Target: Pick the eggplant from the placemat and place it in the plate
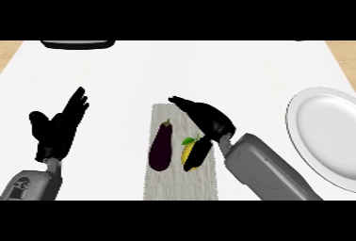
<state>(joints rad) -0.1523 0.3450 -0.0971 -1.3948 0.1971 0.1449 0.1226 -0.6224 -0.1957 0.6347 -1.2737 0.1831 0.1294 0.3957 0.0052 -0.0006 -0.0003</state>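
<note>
Two hands are in my view. My right hand (206,118) hovers over the placemat (182,188), fingers extended and holding nothing, thumb across a yellow lemon (188,153). The eggplant (161,147) lies lengthwise on the placemat, left of the lemon. The plate (316,136) sits far right. My left hand (57,127) rests open, fingers up.

Eggplant (161,147) on placemat (182,183); right robot hand (207,118) open above.

Both robot hands (59,124) (205,117) open (fingers straight)
</note>
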